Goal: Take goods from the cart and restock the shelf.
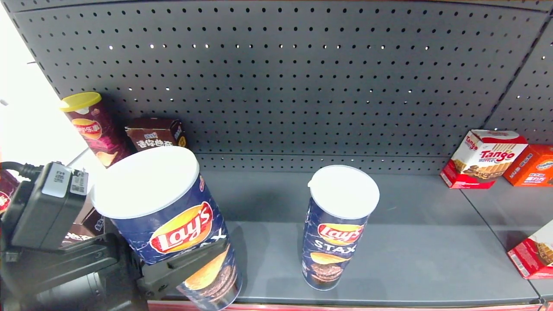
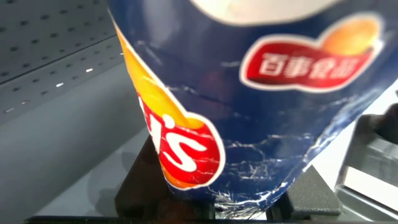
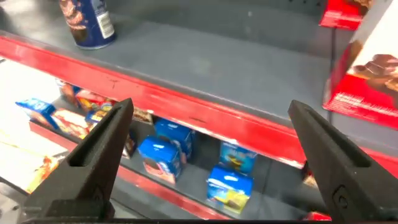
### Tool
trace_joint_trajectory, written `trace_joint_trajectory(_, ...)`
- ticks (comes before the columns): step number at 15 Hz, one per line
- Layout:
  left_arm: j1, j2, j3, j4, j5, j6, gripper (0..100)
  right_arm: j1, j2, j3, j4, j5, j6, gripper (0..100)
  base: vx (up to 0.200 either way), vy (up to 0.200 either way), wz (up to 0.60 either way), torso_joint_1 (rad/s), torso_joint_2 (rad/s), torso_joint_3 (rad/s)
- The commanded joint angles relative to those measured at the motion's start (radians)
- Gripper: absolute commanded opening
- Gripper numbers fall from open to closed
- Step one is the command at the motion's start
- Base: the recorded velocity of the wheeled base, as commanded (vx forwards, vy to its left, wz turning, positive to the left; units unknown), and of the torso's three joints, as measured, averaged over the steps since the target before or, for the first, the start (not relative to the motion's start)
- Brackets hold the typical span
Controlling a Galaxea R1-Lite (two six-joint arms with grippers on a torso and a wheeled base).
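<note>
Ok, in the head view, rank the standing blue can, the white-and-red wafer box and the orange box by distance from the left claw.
1. standing blue can, mid-shelf, nearest the left claw.
2. white-and-red wafer box, back right.
3. orange box, far right, beside the wafer box.

Shop aisle: pegboard-backed shelf (image 1: 410, 259), chip cans (image 1: 339, 229), wafer boxes (image 1: 488, 157), more packets (image 3: 163, 155) stocked below.

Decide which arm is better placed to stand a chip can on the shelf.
Left: the left jaws are shut on a blue chip can at the shelf's front edge. The right jaws hang open and empty before it.
</note>
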Motion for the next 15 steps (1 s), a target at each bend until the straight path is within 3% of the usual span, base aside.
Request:
trace_joint_trajectory(1,0.003,-0.001,0.003,0.000,-0.004,0.000,0,0.001,0.000,0.010,0.002,-0.004,0.014,100,0.000,0.000,0.00,0.000,0.00,0.000)
trace_joint_trajectory(13,0.015,0.029,-0.013,0.009,-0.003,-0.003,0,0.001,0.000,0.010,0.001,-0.004,0.017,100,0.000,0.000,0.00,0.000,0.00,0.000)
trace_joint_trajectory(15,0.023,0.089,-0.068,0.009,-0.007,-0.001,0,0.001,0.000,0.010,0.001,-0.004,0.017,100,0.000,0.000,0.00,0.000,0.00,0.000)
